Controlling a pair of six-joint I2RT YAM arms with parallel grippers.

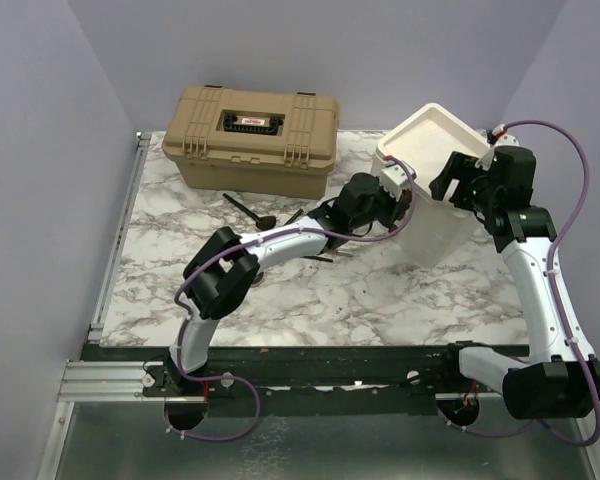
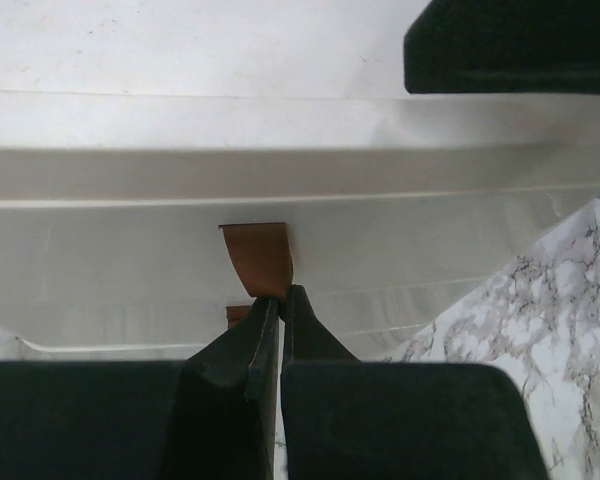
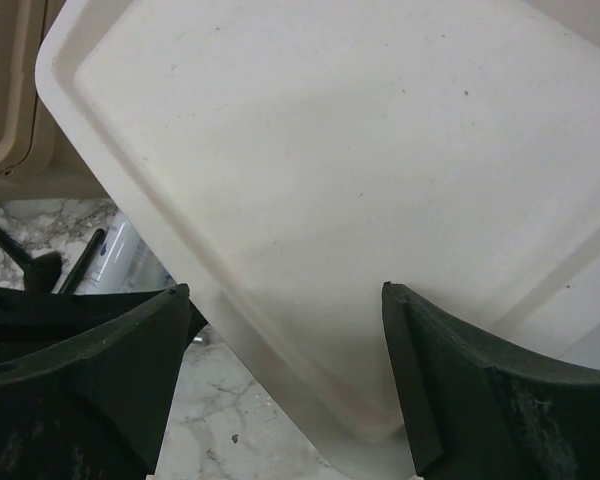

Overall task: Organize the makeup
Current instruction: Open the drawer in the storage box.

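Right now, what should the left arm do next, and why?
Probably pull straight back to open the drawer. The left tool is shut on the brown tab on the white box front, and brushes lie loose on the table, needing a place. The right tool rests open against the box top.

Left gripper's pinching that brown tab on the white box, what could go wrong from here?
The left gripper grips the tab only at its very tips, so it may slip off.
The right gripper is open against the box top, bracing it, but a pull may still drag the whole box.
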